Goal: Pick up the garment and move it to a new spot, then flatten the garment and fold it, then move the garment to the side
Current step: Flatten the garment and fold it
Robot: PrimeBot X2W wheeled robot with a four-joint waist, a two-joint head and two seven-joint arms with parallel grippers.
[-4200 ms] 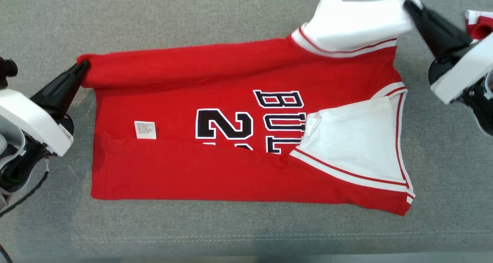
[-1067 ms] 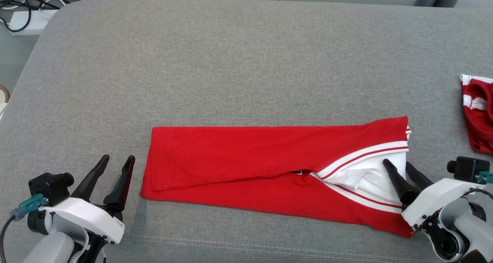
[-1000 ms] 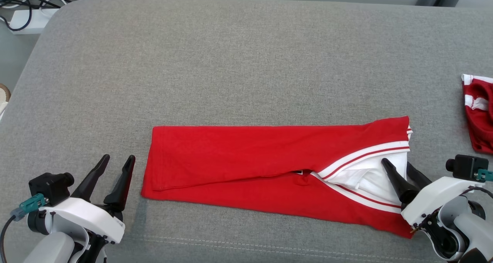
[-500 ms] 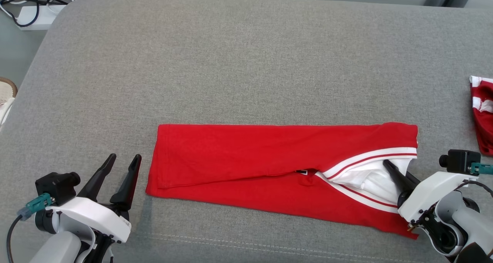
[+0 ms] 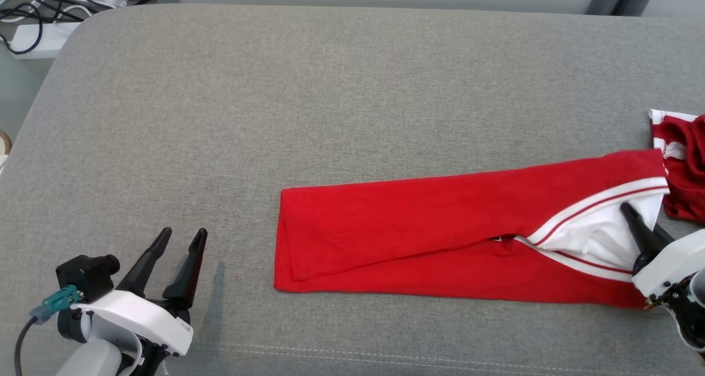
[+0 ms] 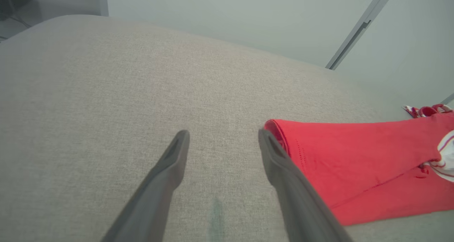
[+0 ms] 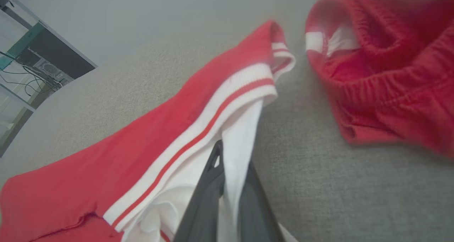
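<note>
Grey padded surface (image 5: 330,90) is seen across the head view. The garment (image 5: 440,222), a red jersey with white striped trim, is laid on it right of centre and toward the near edge as a long narrow strip, both long sides turned in, flat with few wrinkles. Its right end is just beside a second red garment (image 5: 685,167) bunched at the right edge; contact between them cannot be told.

Right gripper (image 5: 639,224) is pinched shut on the white fabric at the strip's right end; in the right wrist view (image 7: 227,178) white cloth is seen caught between the closed fingers. Left gripper (image 5: 183,233) is held wide, holding nothing, above bare surface, well apart from the strip's left hem; in the left wrist view (image 6: 223,134) the hem lies just past its right finger.

Judged progress: relocation and flattening done, lengthwise folds done. Left to do, it is judged: a crosswise fold to shorten the strip, if one is wanted, then the final move to the side. Only one end is gripped, so the lengthwise folds could slip open under a pull.
</note>
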